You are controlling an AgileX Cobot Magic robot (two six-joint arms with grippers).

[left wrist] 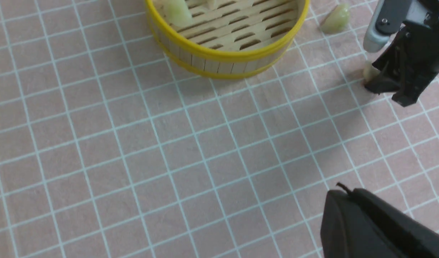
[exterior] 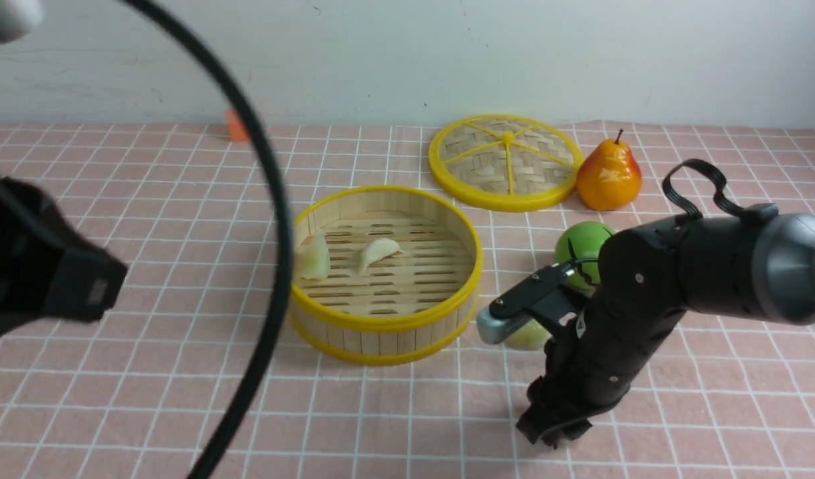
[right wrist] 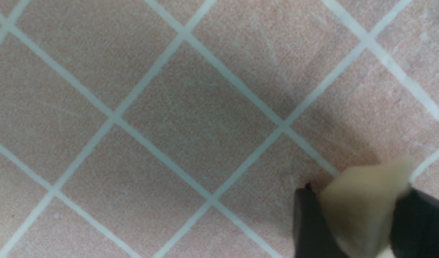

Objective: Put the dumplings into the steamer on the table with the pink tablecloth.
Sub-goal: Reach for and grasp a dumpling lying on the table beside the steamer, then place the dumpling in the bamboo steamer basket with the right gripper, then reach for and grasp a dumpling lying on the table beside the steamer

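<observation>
**Right arm: pickup of dumpling 3 of 4**

Front: steamer (exterior: 387, 324) holds 2 dumplings (exterior: 378, 251). Right arm pitched steeply down, right fingers (exterior: 552, 429) at the bench (exterior: 114, 399) beside it.

Left wrist: loose dumpling (left wrist: 335, 19) near the steamer. Left fingers (left wrist: 362, 222) closed on nothing visible.

Right wrist: right fingers pinch a dumpling (right wrist: 362, 204) on the bench. Lift straight, clear the rim, release low.

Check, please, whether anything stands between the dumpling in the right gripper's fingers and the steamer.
Nothing visible does: only pink tablecloth separates that dumpling from the steamer; another loose dumpling lies aside, by the green ball.
</observation>
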